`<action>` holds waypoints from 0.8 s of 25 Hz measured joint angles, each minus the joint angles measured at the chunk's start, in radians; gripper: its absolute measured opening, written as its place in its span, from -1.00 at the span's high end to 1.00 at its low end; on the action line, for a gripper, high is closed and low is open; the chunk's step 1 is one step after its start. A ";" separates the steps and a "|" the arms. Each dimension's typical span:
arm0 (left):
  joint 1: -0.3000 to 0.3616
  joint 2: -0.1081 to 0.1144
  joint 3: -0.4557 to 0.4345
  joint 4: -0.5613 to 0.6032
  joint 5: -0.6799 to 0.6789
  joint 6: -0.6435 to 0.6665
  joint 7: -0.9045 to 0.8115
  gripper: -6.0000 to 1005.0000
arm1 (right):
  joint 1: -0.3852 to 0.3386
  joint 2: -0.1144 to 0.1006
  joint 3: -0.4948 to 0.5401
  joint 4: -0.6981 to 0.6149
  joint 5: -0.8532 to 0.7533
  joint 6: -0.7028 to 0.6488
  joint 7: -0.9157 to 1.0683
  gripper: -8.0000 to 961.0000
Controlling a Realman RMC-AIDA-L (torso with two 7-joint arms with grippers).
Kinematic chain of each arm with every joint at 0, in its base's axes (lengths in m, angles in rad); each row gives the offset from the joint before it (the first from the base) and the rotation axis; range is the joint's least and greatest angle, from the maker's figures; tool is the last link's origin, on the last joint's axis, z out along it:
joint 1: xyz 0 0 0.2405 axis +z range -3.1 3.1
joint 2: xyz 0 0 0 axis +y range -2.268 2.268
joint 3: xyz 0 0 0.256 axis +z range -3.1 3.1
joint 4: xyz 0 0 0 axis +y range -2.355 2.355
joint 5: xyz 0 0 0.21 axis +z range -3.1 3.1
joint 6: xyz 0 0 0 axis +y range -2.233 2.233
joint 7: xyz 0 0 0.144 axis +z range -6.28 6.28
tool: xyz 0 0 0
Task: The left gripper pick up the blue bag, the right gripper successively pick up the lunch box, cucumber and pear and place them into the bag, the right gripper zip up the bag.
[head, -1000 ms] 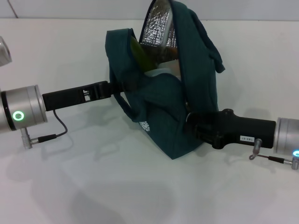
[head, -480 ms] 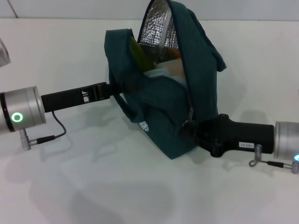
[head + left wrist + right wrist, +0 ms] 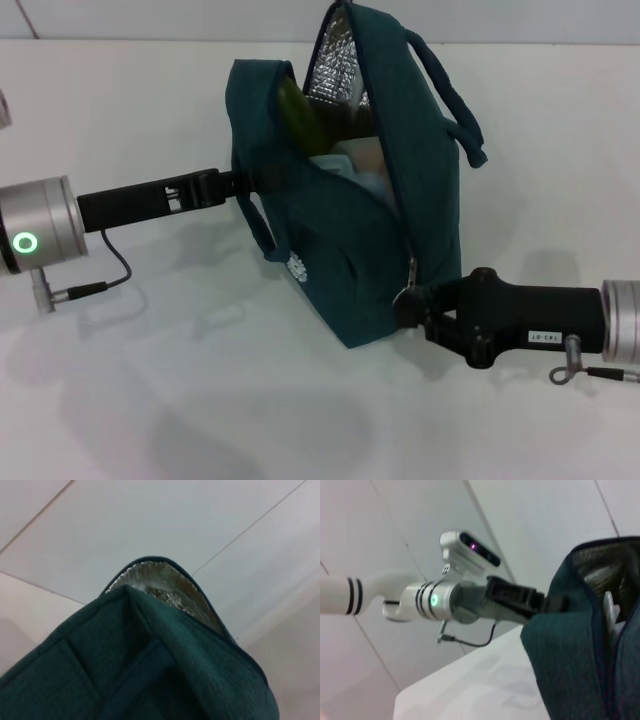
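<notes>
Now, in the head view, the blue bag stands on the white desk, and I place everything relative to it. The left gripper reaches in from the bag's left side, and its jaws are clenched on the bag's left edge, near the top. I judge that this hold keeps the bag upright and its mouth steady for zipping. The mouth is partly open and shows the silver lining. Inside it the cucumber leans against the left wall, and a pale corner of the lunch box lies below the cucumber. The pear I cannot make out. The right gripper is at the bag's lower right corner, where the zipper pull hangs; its jaws look clenched on the pull, probably to draw the zipper up along the seam.

Next, the left wrist view shows only the bag's cloth close up, with the lining behind its top edge.

Finally, the right wrist view shows the bag's side wall near the camera, and beyond it the left gripper holding the far edge.
</notes>
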 joint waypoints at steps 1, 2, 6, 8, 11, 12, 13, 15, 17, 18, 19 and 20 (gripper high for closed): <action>-0.001 0.003 0.000 0.000 0.000 0.001 -0.001 0.85 | 0.002 0.001 0.000 0.000 -0.006 0.000 0.000 0.94; -0.002 0.007 0.001 0.001 0.001 0.002 -0.001 0.85 | 0.005 0.002 -0.001 -0.001 -0.014 -0.001 0.000 0.94; -0.004 0.022 0.001 0.005 0.000 0.004 -0.004 0.85 | 0.016 0.005 -0.002 -0.007 -0.055 -0.018 0.000 0.94; -0.005 0.025 0.002 0.008 0.000 0.004 -0.004 0.85 | 0.022 0.007 -0.001 -0.008 -0.068 -0.025 0.000 0.94; -0.005 0.027 0.002 0.012 0.001 0.003 -0.002 0.85 | 0.023 0.006 0.002 -0.008 -0.079 -0.030 0.001 0.94; -0.005 0.027 0.002 0.012 0.002 0.002 -0.001 0.85 | 0.023 0.005 0.003 -0.008 -0.079 -0.032 0.002 0.94; -0.005 0.027 0.002 0.012 0.003 0.001 0.000 0.85 | 0.022 0.003 0.004 -0.008 -0.078 -0.037 0.002 0.94; -0.005 0.026 0.001 0.010 0.004 -0.002 0.001 0.85 | 0.017 -0.004 0.018 -0.008 -0.078 -0.060 0.002 0.94; -0.005 0.025 0.001 0.009 0.005 -0.003 0.001 0.85 | 0.009 -0.009 0.046 -0.007 -0.080 -0.084 0.002 0.94; -0.005 0.025 0.001 0.008 0.005 -0.004 0.001 0.85 | 0.005 -0.012 0.061 -0.005 -0.081 -0.092 0.002 0.94; -0.005 0.024 0.001 0.009 0.005 -0.004 0.001 0.85 | 0.001 -0.014 0.074 -0.002 -0.081 -0.096 0.001 0.94; -0.005 0.024 0.001 0.009 0.005 -0.005 0.001 0.85 | -0.002 -0.016 0.084 0.001 -0.082 -0.097 0.000 0.94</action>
